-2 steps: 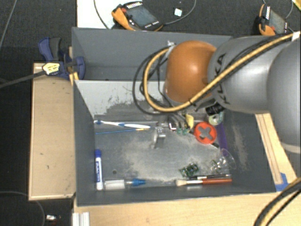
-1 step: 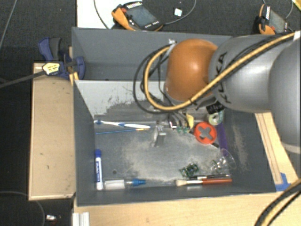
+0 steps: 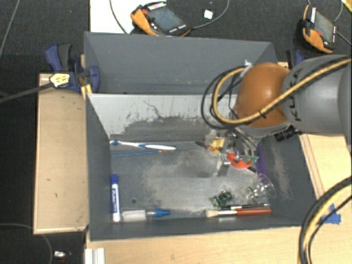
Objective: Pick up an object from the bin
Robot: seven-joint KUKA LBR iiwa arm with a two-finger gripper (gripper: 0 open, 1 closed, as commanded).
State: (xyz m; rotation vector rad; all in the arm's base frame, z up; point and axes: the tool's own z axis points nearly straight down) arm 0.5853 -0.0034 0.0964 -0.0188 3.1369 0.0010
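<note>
Starting at nine o'clock in the bin point(image 3: 165, 65), a white-and-blue toothbrush point(image 3: 144, 146) lies by the back wall, a blue-and-white marker point(image 3: 115, 198) at seven, and a white pen with blue tip point(image 3: 144, 215) at six. Toward three o'clock the gripper point(image 3: 222, 166) hangs low over a cluster of things; open or closed, I cannot tell. Farther off, at five o'clock, are a small green piece point(image 3: 223, 198) and a red-handled brush point(image 3: 240, 211). Nothing looks lifted, so the pick seems still to do
</note>
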